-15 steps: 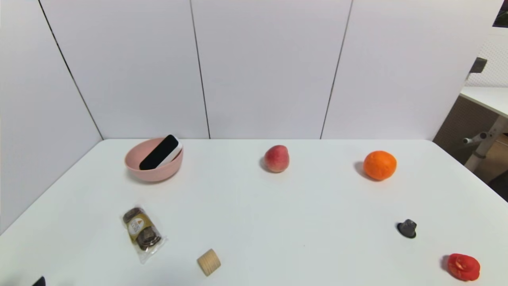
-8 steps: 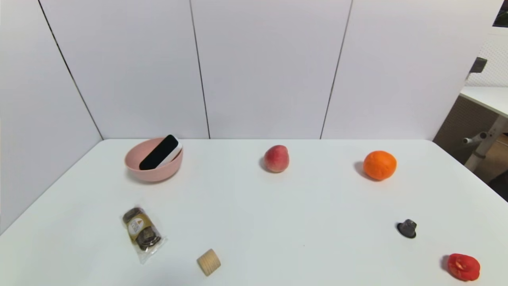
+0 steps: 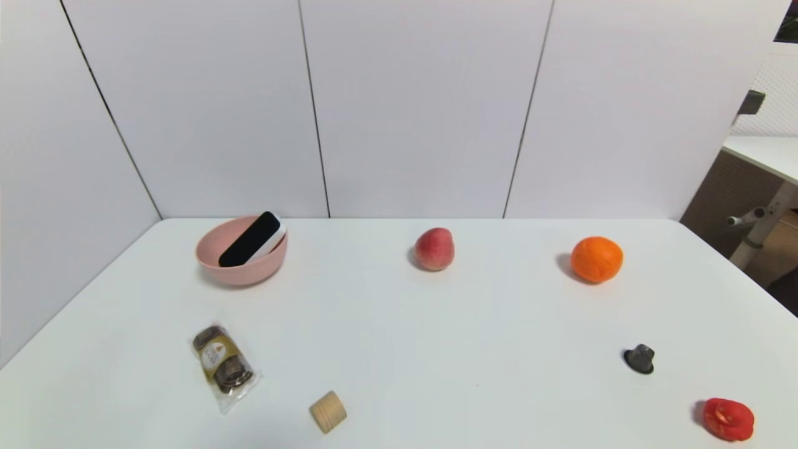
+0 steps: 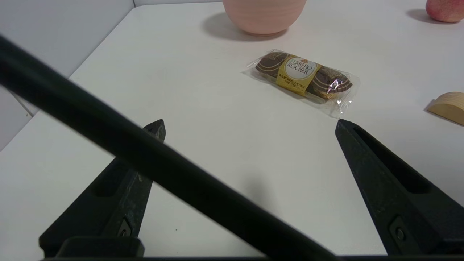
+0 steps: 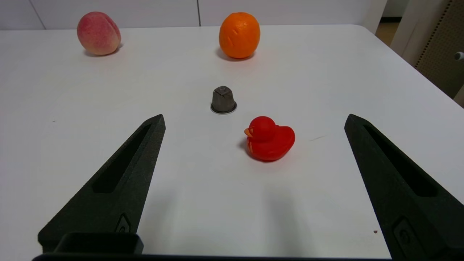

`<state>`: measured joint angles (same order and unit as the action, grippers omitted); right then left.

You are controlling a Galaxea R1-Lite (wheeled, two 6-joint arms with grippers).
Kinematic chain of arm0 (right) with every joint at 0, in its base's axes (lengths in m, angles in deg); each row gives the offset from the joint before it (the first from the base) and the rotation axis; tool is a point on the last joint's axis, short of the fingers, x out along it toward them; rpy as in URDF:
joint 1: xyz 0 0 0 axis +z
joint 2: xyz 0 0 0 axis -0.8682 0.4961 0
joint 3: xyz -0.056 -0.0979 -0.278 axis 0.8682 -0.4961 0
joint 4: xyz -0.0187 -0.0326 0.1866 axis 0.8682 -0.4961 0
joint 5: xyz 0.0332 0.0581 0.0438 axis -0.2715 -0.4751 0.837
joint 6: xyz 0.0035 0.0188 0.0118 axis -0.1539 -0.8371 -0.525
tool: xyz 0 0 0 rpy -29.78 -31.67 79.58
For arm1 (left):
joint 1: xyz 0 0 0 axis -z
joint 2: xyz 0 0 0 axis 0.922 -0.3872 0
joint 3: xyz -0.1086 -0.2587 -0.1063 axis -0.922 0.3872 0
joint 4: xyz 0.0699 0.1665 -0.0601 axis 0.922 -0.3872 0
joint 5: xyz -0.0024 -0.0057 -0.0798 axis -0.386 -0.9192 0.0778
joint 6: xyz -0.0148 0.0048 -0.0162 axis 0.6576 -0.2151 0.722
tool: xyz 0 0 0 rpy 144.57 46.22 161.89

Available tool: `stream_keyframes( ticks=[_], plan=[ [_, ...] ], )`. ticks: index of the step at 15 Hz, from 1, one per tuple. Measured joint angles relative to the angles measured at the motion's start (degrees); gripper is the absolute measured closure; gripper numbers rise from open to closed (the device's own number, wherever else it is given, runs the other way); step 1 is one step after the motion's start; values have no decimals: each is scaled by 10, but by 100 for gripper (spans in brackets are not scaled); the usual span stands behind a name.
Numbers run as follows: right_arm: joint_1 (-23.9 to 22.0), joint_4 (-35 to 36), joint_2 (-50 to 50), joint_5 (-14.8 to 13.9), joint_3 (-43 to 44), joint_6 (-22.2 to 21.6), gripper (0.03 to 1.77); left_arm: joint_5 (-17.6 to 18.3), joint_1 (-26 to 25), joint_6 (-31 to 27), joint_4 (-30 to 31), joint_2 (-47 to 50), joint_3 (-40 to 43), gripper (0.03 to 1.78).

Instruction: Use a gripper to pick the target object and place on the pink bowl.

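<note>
Left gripper (image 4: 250, 125): the black two-fingered pointed claw is hanging low over the near left part of the white table (image 3: 399, 324), its fingers (image 4: 380, 177) standing wide apart and gripping nothing; a black cable is crossing the left wrist view in front of it.

Right gripper (image 5: 253, 119): the matching black claw is sitting parked over the near right part of the table, fingers spread and empty.

Near the left gripper: a clear-wrapped brown snack packet with a gold label (image 4: 302, 74) is lying just ahead of the fingertips, and a small tan wooden cylinder (image 3: 328, 411) is lying off to one side of it.

Near the right gripper: a red rubber duck (image 5: 270, 139) and a small grey metal cap (image 5: 223, 99) are sitting ahead of the fingers, with a round orange (image 3: 596, 259) and a pink-red peach (image 3: 434, 249) resting farther back.

Target object (image 3: 251, 239): the flat black-topped, white-based rounded block is lying tilted inside the bowl, its upper end leaning on the far rim.

Pink bowl (image 3: 215, 265): the round, smooth, pale pink bowl is standing at the far left of the table, well apart from both grippers.

Step in hand: the placing appears finished, judging by the block resting in the bowl and both claws being empty.

Next move: probably nothing beyond keeping both arms clear of the bowl; the leaning block could slip if the bowl were bumped.
</note>
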<state>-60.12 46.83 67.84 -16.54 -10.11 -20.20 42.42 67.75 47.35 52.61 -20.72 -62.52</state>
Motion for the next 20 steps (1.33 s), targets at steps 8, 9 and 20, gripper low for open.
stream_keyframes(
  ticks=[8, 9, 20],
  plan=[
    [0, -1, 0, 0, 0, 2, 9, 0, 0, 0, 0, 1, 0, 12],
    [0, -1, 0, 0, 0, 1, 9, 0, 0, 0, 0, 1, 0, 12],
    [0, -1, 0, 0, 0, 1, 9, 0, 0, 0, 0, 1, 0, 12]
  ],
)
